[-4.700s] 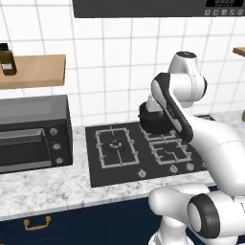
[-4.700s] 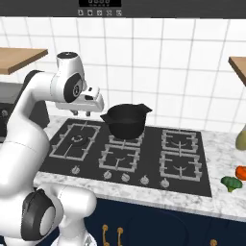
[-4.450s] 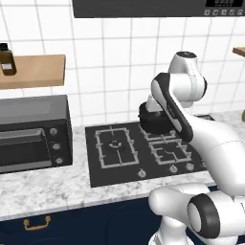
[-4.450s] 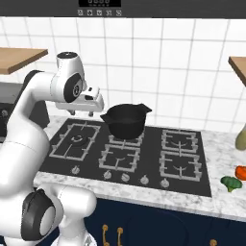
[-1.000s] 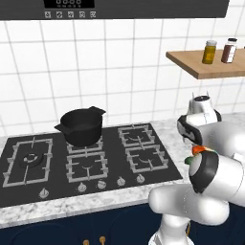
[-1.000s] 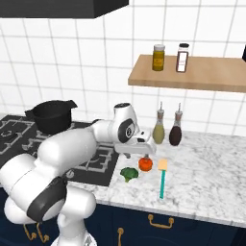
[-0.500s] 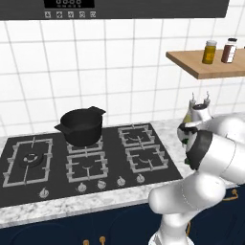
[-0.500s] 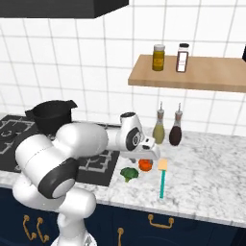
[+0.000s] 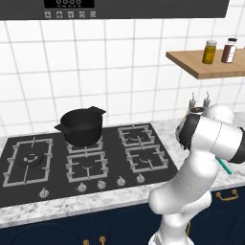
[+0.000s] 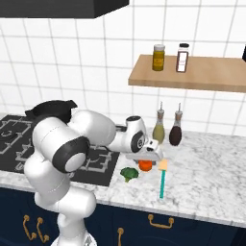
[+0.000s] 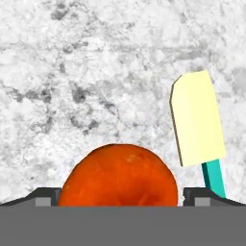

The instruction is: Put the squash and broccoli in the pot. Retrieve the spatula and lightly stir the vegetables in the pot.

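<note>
So the pincer (image 10: pixel 146 160) is down low over the marble counter (image 10: pixel 206 178), jaws spread wide, with the squash (image 11: pixel 120 176) sitting right between the two fingertips (image 11: pixel 45 198). In the hand view one dark tip pokes up on each side of the orange-red ball, with slivers of counter in between, so it's straddling it rather than squeezing. Can't honestly tell from that angle whether the tips are brushing its sides or just clear of it.

The spatula (image 10: pixel 162 178) lies flat on the counter just beside the pincer, on the side away from the stove; its pale blade (image 11: pixel 196 124) sits close to the squash but apart from it, with the teal handle (image 11: pixel 214 178) running back toward the counter's front edge.

The broccoli (image 10: pixel 128 173) is just beside the pincer on the other side, a bit closer to the counter's front edge, near the edge of the hob (image 10: pixel 103 168).

The pot (image 9: pixel 80 125) is well off to the stove side of the pincer, upright on a back burner. Two dark-topped bottles (image 10: pixel 167 129) stand behind the pincer against the tiled wall.
</note>
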### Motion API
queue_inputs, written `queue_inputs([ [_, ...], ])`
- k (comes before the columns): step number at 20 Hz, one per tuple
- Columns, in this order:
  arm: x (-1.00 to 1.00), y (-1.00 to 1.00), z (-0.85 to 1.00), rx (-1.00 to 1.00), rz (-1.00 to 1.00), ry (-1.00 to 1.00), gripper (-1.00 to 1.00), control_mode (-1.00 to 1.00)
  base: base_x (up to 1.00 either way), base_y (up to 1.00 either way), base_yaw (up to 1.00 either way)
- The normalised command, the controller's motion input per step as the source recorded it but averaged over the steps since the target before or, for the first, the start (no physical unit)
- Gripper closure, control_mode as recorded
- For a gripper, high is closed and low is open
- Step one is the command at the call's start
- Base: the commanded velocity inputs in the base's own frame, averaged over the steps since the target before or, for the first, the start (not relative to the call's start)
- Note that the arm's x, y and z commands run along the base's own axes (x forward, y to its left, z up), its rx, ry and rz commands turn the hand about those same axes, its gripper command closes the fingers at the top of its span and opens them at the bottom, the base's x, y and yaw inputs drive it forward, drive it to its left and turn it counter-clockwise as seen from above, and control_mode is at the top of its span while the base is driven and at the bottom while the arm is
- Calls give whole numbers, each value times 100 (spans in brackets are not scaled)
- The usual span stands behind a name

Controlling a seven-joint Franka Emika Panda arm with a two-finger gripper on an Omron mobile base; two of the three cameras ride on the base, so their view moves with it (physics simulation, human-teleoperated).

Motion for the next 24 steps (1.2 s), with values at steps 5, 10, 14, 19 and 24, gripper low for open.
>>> queue_inputs([
  [5, -3, -2, -39, 5, 0, 0, -100, -100, 0, 0, 0],
  [10, -11, 0, -23, 3, 0, 0, 100, -100, 0, 0, 0],
  [14, -45, 18, 22, 0, 0, -12, 100, -100, 0, 0, 0],
  [19, -32, 75, 85, 0, 0, -11, 100, -100, 0, 0, 0],
  [24, -16, 100, 77, 0, 0, -7, 100, -100, 0, 0, 0],
])
